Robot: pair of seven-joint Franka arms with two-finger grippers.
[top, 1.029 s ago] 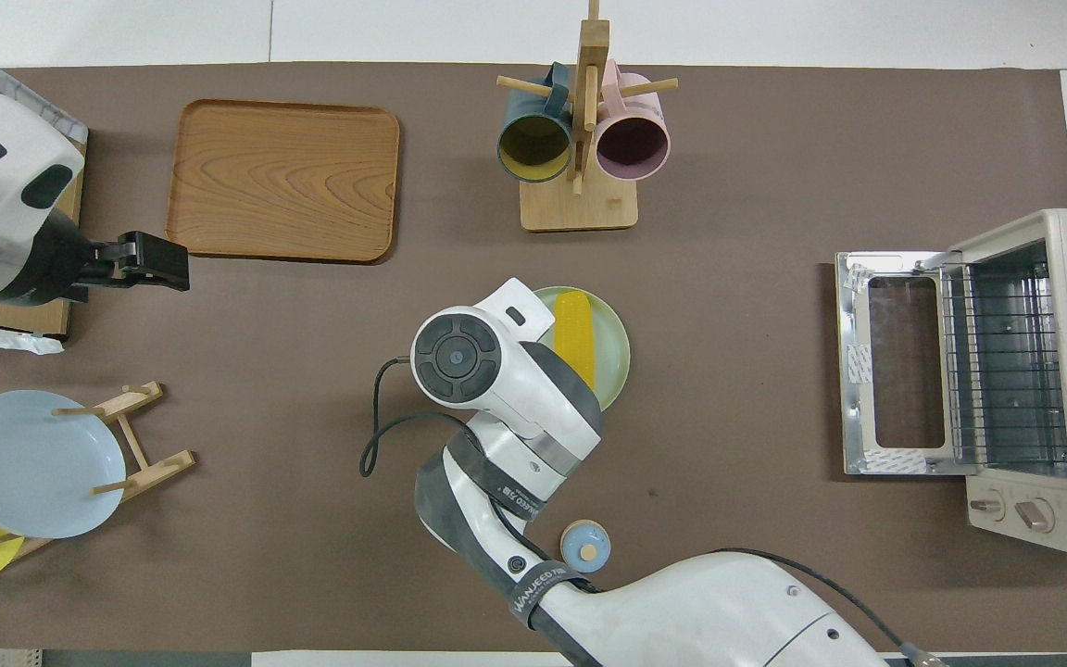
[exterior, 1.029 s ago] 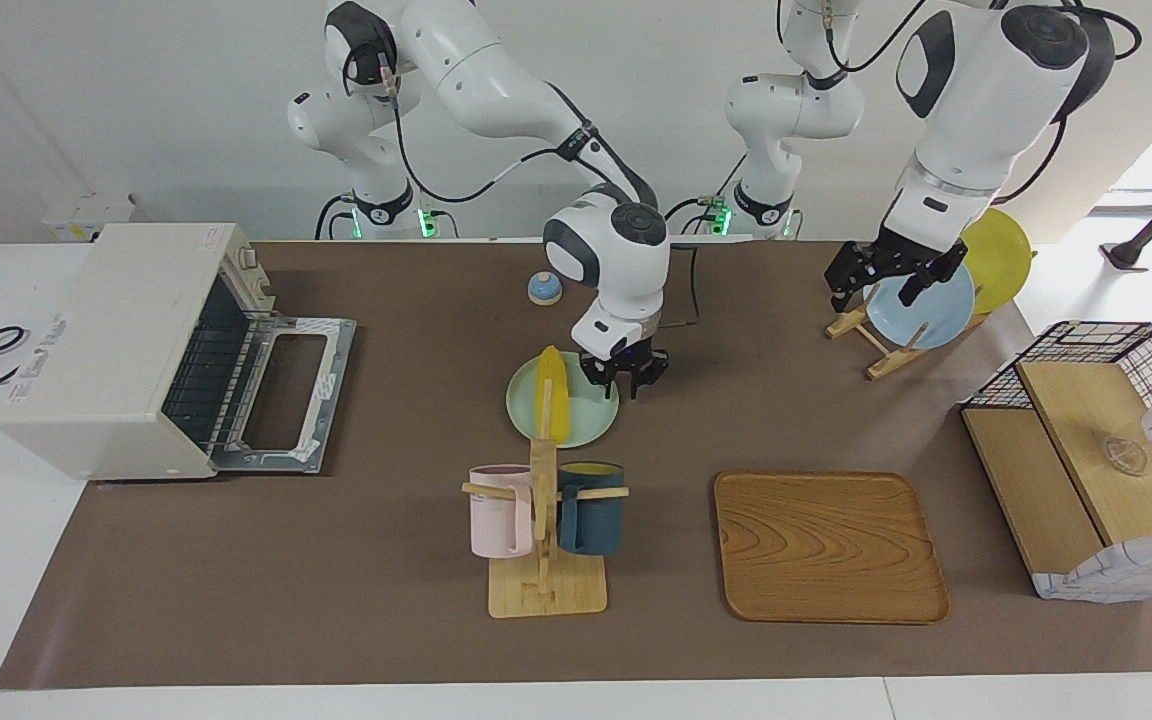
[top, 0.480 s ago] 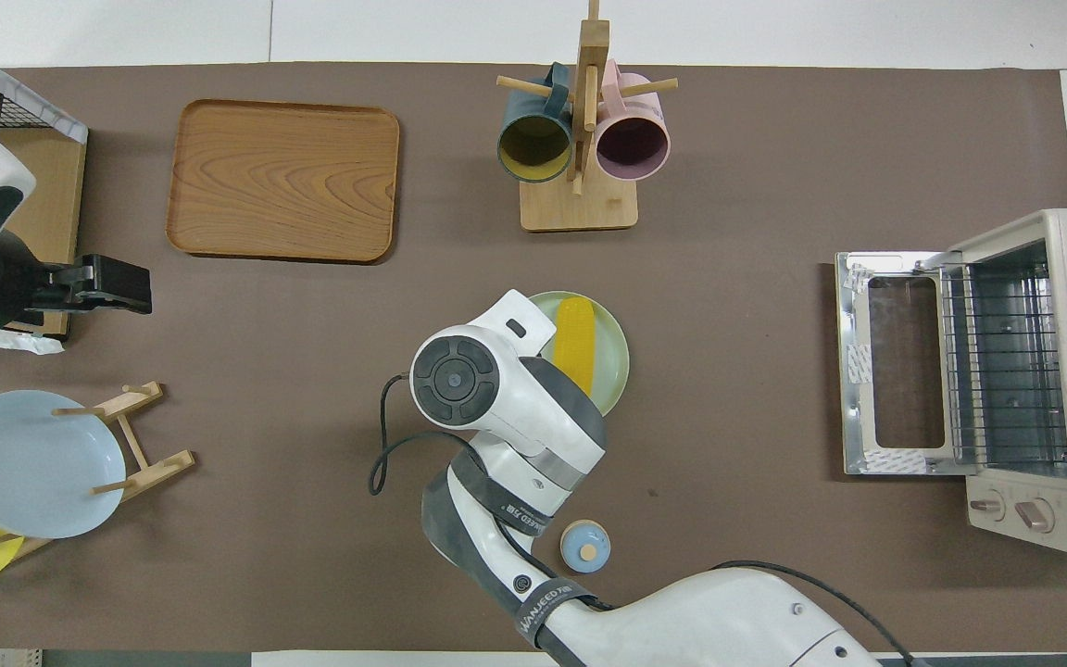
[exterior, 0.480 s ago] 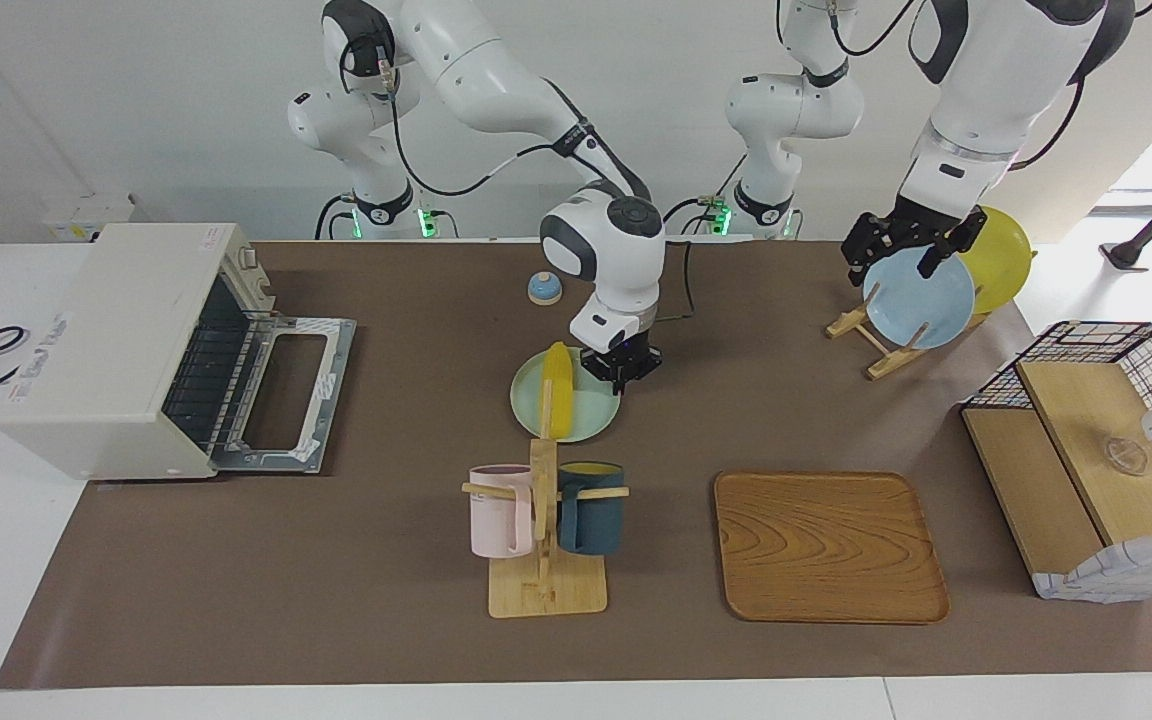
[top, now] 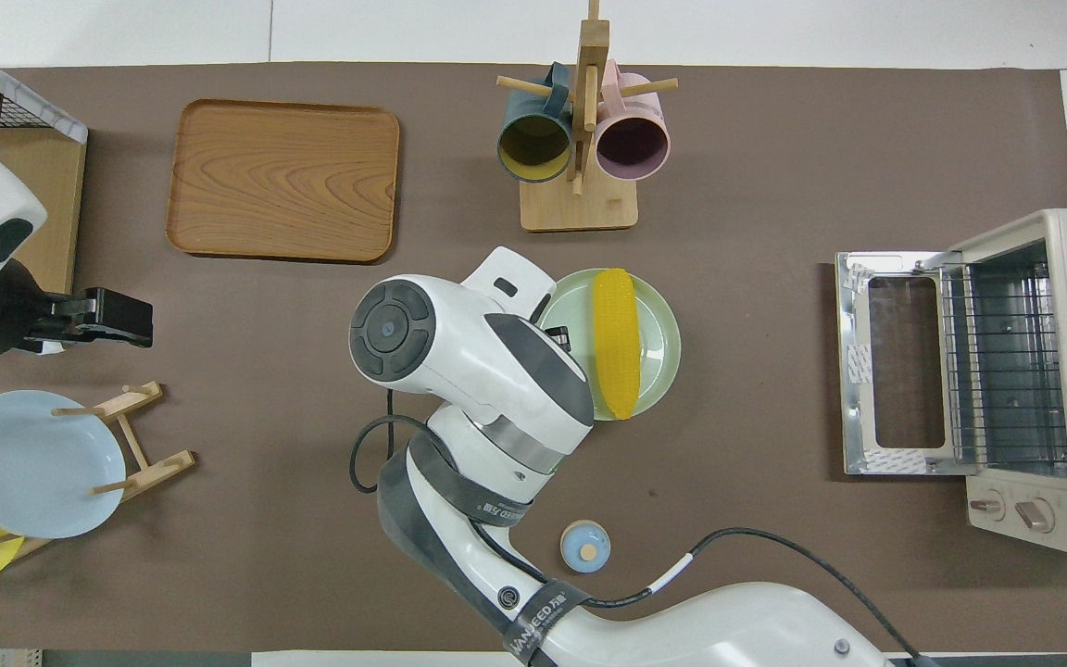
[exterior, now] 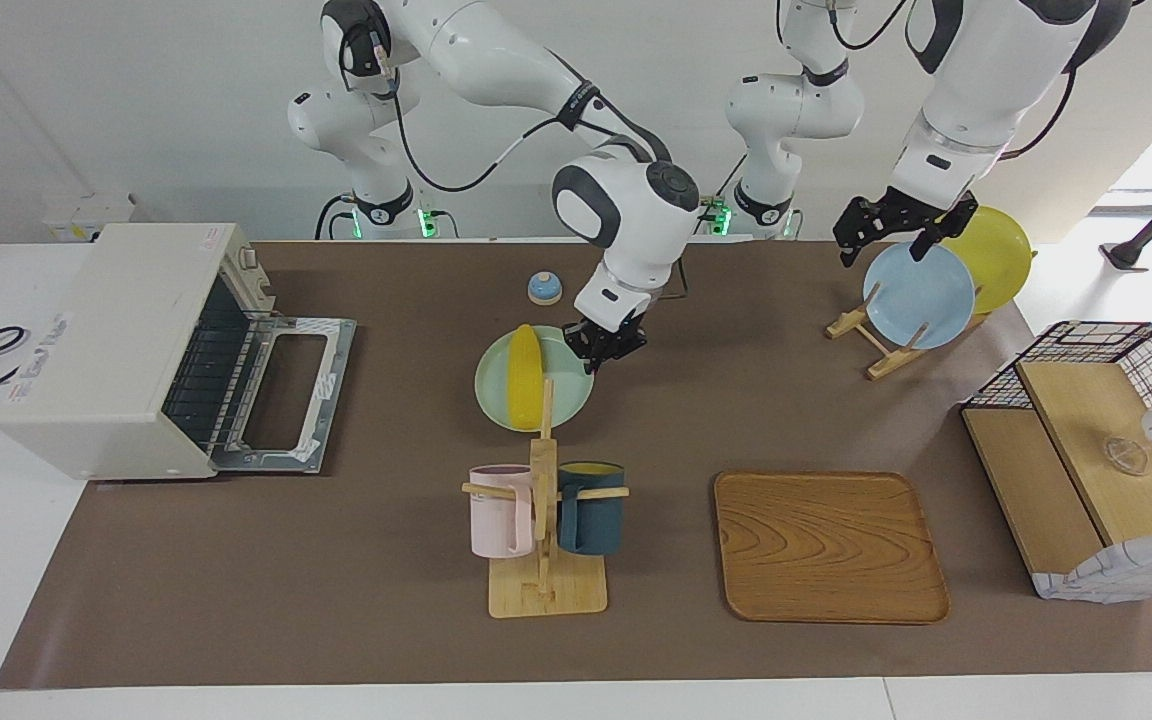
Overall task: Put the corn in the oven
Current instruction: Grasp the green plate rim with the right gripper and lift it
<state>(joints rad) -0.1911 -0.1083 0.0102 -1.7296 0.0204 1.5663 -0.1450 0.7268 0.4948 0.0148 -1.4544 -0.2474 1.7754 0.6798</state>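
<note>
The yellow corn (exterior: 522, 375) lies on a pale green plate (exterior: 568, 398) over the middle of the table; both also show in the overhead view, corn (top: 615, 343) on plate (top: 661, 324). My right gripper (exterior: 596, 352) is at the plate's rim, on the side toward the left arm's end, shut on it. The off-white oven (exterior: 106, 340) stands at the right arm's end with its glass door (exterior: 286, 390) folded down flat and the wire rack bare. My left gripper (exterior: 881, 250) hangs open and empty over the blue plate on its rack.
A wooden mug rack (exterior: 544, 520) with a pink and a dark blue mug stands just farther from the robots than the green plate. A wooden tray (exterior: 829, 545), a plate rack (exterior: 918, 295), a wire-and-wood basket box (exterior: 1096, 460) and a small blue bell (exterior: 544, 288) are also here.
My right gripper closed on the green plate's rim and lifted the plate, with the corn, toward the oven. My left gripper rose above the blue plate.
</note>
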